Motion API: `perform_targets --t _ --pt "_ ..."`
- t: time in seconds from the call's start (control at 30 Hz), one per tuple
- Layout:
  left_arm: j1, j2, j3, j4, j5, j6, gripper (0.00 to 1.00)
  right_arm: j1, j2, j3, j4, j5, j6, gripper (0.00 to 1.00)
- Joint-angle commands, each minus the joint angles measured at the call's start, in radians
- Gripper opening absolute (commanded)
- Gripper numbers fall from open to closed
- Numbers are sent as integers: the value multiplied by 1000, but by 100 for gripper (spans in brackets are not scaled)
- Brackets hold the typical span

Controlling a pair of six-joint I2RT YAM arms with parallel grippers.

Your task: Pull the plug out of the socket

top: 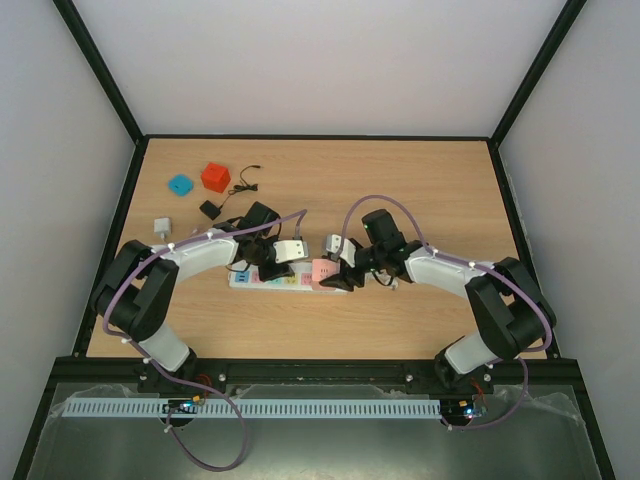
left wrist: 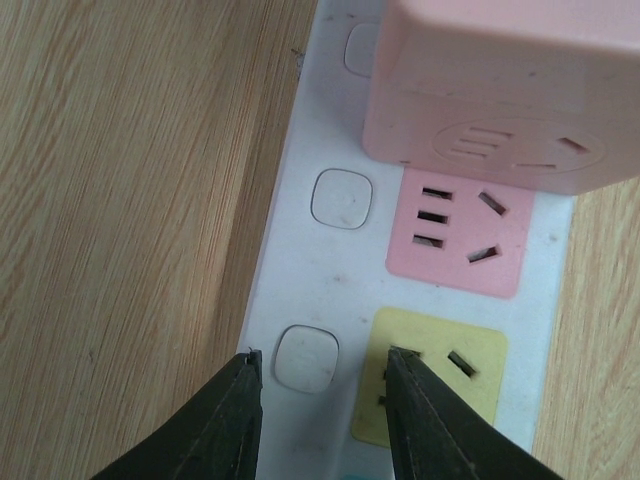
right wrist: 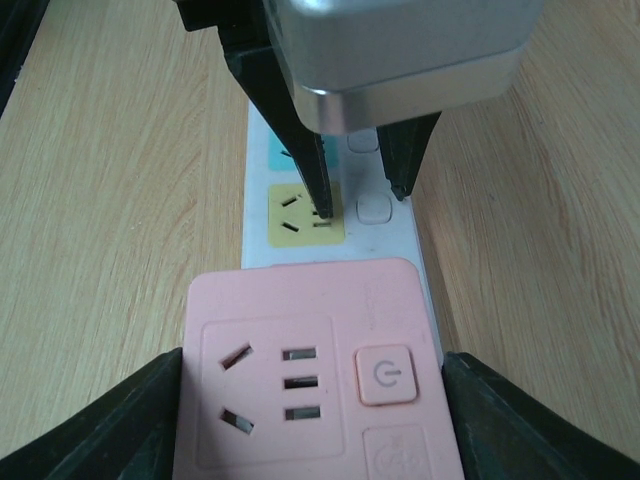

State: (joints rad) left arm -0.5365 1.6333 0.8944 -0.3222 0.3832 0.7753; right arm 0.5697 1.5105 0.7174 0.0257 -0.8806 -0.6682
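the plug (right wrist: 300, 370) sat near the right end of the socket (top: 246, 280), which ran left to right. the right gripper (right wrist: 312, 385) held it by two opposite sides. just left of the plug, the left gripper (left wrist: 322, 360) rested its tips on the socket, fingers narrowly apart and empty.

Well beyond the left claw (top: 303, 258) and off to its left, on the light wooden tabletop (top: 420, 170): small red plastic cube (top: 215, 177), flat blue rounded piece (top: 180, 185) just left of it. Nearer the claw, small black block (top: 210, 208) trailing a thin black cable (top: 243, 182). Farther left, small grey-white block (top: 161, 226), apart from the others.
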Motion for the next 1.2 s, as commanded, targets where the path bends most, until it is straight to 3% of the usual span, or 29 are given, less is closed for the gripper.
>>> perform_targets --t 0.0,0.5,0.7,0.9,1.17 --pt "-2 57 -37 -46 -56 4 37 19 5 54 -87 23 -42 71" --pt "-3 76 -38 -36 -55 -8 37 49 20 100 -170 101 -86 68" --pt "-3 85 -42 -39 -63 -7 35 83 18 135 -241 179 -136 55" --pt "-14 109 -45 -37 -97 -7 35 88 6 199 -323 180 -147 35" --pt "-44 136 -53 -31 -165 -10 33 88 -4 225 -356 148 -132 28"
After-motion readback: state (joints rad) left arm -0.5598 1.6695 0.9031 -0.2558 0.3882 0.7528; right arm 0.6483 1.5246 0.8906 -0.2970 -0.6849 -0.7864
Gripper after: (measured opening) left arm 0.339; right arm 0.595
